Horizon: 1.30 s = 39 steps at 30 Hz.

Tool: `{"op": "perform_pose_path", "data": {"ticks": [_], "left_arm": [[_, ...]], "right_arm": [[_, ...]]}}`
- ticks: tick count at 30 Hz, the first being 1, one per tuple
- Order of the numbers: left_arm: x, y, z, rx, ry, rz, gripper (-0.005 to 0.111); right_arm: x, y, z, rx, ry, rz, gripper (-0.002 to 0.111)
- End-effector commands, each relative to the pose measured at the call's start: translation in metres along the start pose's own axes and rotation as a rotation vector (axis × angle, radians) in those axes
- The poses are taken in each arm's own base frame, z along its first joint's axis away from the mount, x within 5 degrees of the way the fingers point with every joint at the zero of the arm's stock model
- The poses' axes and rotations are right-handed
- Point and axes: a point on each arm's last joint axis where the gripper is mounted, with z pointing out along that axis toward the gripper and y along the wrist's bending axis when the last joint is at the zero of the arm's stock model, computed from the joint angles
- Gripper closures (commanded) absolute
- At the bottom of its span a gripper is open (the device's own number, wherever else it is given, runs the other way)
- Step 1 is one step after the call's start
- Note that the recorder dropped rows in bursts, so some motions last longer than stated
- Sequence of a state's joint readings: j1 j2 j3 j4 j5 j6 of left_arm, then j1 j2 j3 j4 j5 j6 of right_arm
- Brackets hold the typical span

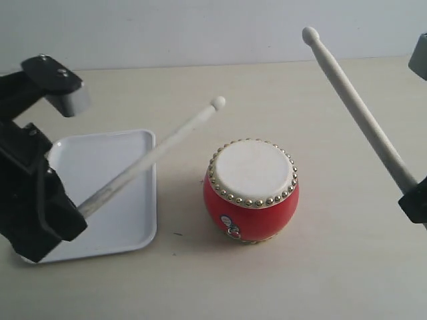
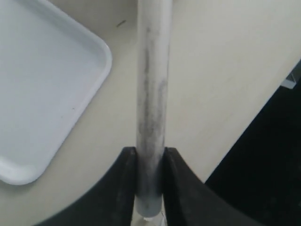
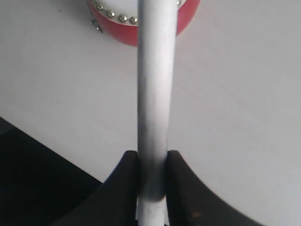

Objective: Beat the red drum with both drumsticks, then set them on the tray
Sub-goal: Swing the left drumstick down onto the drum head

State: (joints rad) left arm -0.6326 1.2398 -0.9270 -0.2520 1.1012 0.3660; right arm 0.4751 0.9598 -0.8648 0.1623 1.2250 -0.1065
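The red drum (image 1: 251, 191) stands in the middle of the table, cream skin up, ringed by gold studs; its edge (image 3: 141, 28) also shows in the right wrist view. My left gripper (image 1: 70, 217) is shut on the butt of one drumstick (image 1: 150, 157), which slants up to the right, its tip raised left of the drum. In its wrist view the black fingers (image 2: 126, 183) clamp the stick (image 2: 152, 94). My right gripper (image 1: 415, 199) is shut on the other drumstick (image 1: 357, 110), raised high with its tip far above the drum. Its stick (image 3: 155, 94) points toward the drum.
The white tray (image 1: 127, 220) lies flat left of the drum, under the left stick and partly covered by the left arm; its corner (image 2: 51, 84) shows in the left wrist view. The table's edge (image 2: 254, 127) runs close beside the left gripper.
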Motion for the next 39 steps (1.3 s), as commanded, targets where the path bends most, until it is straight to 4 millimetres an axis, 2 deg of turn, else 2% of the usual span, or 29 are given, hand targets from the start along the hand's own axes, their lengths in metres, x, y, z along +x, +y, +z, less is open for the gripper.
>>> {"op": "perform_pose_path", "data": {"ticks": [1, 8, 10, 13, 17, 19, 22, 26, 27, 28, 29, 30, 31, 33, 34, 35, 37, 38, 39], "left_arm": [[-0.013, -0.011, 0.012, 0.006, 0.069, 0.088, 0.107], [-0.024, -0.014, 0.006, -0.012, 0.026, 0.071, 0.107], [-0.026, -0.012, 0.013, -0.007, 0.054, 0.061, 0.107], [-0.028, -0.012, 0.040, 0.061, 0.144, 0.026, 0.107], [-0.030, -0.014, 0.088, 0.116, 0.311, 0.058, 0.107], [-0.031, -0.013, 0.097, 0.117, 0.343, 0.041, 0.107], [-0.036, -0.015, 0.083, 0.103, 0.284, 0.025, 0.107], [-0.043, -0.024, 0.027, 0.065, 0.061, 0.029, 0.107], [-0.040, -0.029, 0.003, 0.049, -0.043, 0.023, 0.107], [-0.037, -0.031, -0.008, 0.042, -0.088, 0.020, 0.107], [-0.031, -0.034, -0.024, 0.033, -0.146, 0.010, 0.107], [-0.028, -0.036, -0.030, 0.032, -0.164, 0.004, 0.107], [-0.023, -0.038, -0.037, 0.032, -0.175, 0.001, 0.107], [-0.019, -0.039, -0.043, 0.033, -0.184, 0.005, 0.107], [-0.018, -0.040, -0.044, 0.033, -0.186, 0.003, 0.107], [-0.017, -0.040, -0.045, 0.034, -0.181, 0.004, 0.107], [-0.015, -0.038, -0.043, 0.018, -0.151, 0.013, 0.107], [-0.015, -0.036, -0.038, 0.010, -0.104, 0.015, 0.107], [-0.017, -0.035, -0.032, 0.010, -0.074, 0.013, 0.107]], "right_arm": [[0.004, 0.000, -0.002, 0.009, -0.015, -0.002, 0.108], [0.005, 0.001, -0.003, 0.005, -0.020, -0.001, 0.108], [0.005, 0.001, -0.003, 0.001, -0.020, 0.000, 0.108], [0.004, 0.002, -0.003, -0.011, -0.021, 0.004, 0.108], [0.004, 0.002, -0.003, -0.013, -0.022, 0.007, 0.108], [0.004, 0.003, -0.003, -0.017, -0.022, 0.013, 0.108], [0.004, 0.003, -0.003, -0.021, -0.022, 0.030, 0.108], [-0.002, 0.006, 0.006, -0.072, 0.018, 0.049, 0.108], [-0.008, 0.006, 0.016, -0.094, 0.063, 0.047, 0.108], [-0.012, 0.005, 0.023, -0.098, 0.097, 0.051, 0.108], [-0.018, 0.001, 0.040, -0.093, 0.173, 0.054, 0.108], [-0.021, -0.001, 0.051, -0.088, 0.222, 0.054, 0.108], [-0.021, -0.008, 0.078, -0.075, 0.346, 0.048, 0.108], [-0.017, -0.016, 0.112, -0.051, 0.514, 0.040, 0.108], [-0.018, -0.017, 0.118, -0.057, 0.536, 0.046, 0.108], [-0.025, -0.014, 0.118, -0.086, 0.518, 0.051, 0.108], [-0.037, -0.007, 0.091, -0.125, 0.378, 0.030, 0.108], [-0.039, -0.005, 0.063, -0.092, 0.261, 0.008, 0.108], [-0.038, -0.004, 0.047, -0.070, 0.195, 0.000, 0.108]]}}
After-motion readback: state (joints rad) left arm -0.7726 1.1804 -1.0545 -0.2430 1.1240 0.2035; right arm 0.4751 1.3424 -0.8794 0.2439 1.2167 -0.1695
